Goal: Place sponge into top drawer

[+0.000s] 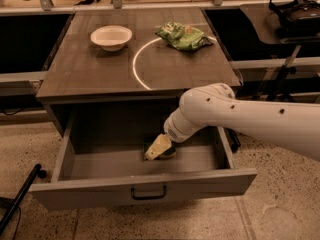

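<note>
The top drawer (pixel 75 194) is pulled out wide below the dark cabinet top, with its dark handle (pixel 148 193) at the centre of the front panel. My gripper (pixel 156 150) reaches down into the drawer from the right, on the white arm (pixel 240 121), and is low over the drawer floor near the middle. The sponge (pixel 170 152) shows as a small dark block at the gripper's tip, partly hidden by it, on or just above the drawer floor.
A white bowl (pixel 111 36) and a light green snack bag (pixel 183 35) sit on the cabinet top (pixel 90 74). A black stand (pixel 285 74) is at the right and a black pole (pixel 20 196) lies on the floor at the left.
</note>
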Tool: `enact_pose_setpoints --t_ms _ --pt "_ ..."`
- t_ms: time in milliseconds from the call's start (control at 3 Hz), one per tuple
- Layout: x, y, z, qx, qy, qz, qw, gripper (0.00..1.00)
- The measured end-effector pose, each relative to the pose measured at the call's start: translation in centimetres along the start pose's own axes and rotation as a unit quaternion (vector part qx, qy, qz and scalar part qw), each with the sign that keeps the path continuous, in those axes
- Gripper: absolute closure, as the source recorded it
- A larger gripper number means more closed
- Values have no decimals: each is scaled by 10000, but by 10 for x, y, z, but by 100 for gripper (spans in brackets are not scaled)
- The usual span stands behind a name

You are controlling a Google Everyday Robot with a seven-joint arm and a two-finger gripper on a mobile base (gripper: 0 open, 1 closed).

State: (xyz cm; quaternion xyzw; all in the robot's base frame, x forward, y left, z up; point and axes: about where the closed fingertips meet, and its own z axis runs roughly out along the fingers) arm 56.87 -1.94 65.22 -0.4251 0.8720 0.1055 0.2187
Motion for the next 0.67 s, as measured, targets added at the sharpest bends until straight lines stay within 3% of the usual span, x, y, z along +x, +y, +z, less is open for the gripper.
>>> enact_pose_setpoints --t_ms 667 --pt "39 -4 -71 -193 -334 280 9989 0"
